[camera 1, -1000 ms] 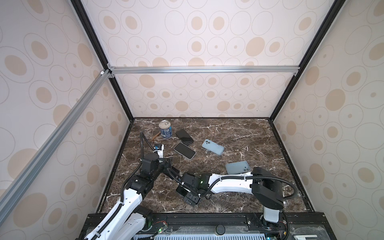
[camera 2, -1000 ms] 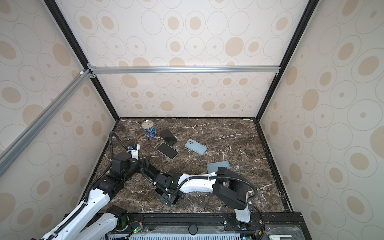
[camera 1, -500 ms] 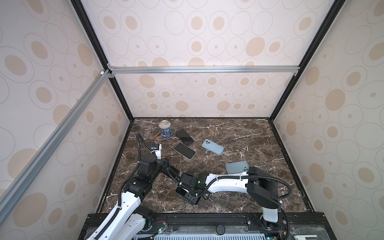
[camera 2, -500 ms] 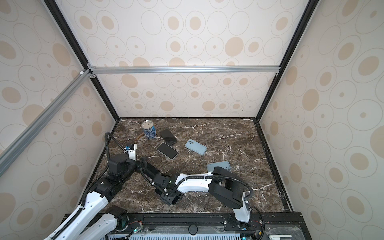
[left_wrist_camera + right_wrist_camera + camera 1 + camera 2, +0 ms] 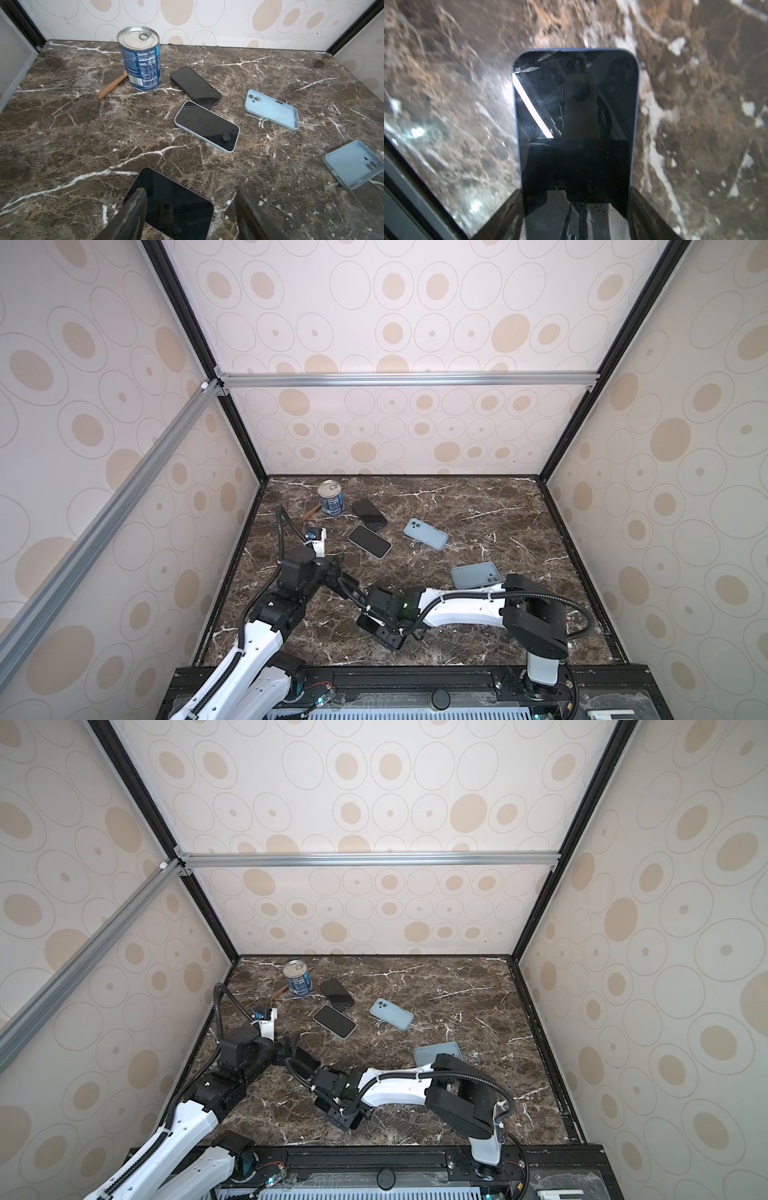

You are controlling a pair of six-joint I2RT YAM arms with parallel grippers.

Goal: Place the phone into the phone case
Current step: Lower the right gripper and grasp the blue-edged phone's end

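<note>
In both top views the two grippers crowd together at the front left of the marble table (image 5: 478,506). Their black parts overlap, so the fingertips are hard to separate there.

The left gripper (image 5: 190,191) has its jaws spread, and its fingers are cut off by the picture's edge. A pink-rimmed phone (image 5: 176,193) sits screen-up between them. One finger crosses its edge and bare marble shows before the other; contact cannot be told.

Beyond this gripper, toward the back wall, stands a sealed can (image 5: 140,60), contents unseen. It hides one end of a wooden stick (image 5: 112,86). To the gripper's right lie a black phone (image 5: 195,86) and, just beside it, a pale-rimmed phone (image 5: 206,126). Further right are the far case (image 5: 272,110) and the near case (image 5: 353,164), which is clipped by the frame. Both are blue and seem to lie hollow side up, only their inner faces showing.

The right gripper (image 5: 575,192) is clamped on the long edges of the held phone (image 5: 575,104), which juts past its fingertips over blurred marble. Whether this is the pink-rimmed phone cannot be told. Both cases lie well apart from it, beyond the right arm.
</note>
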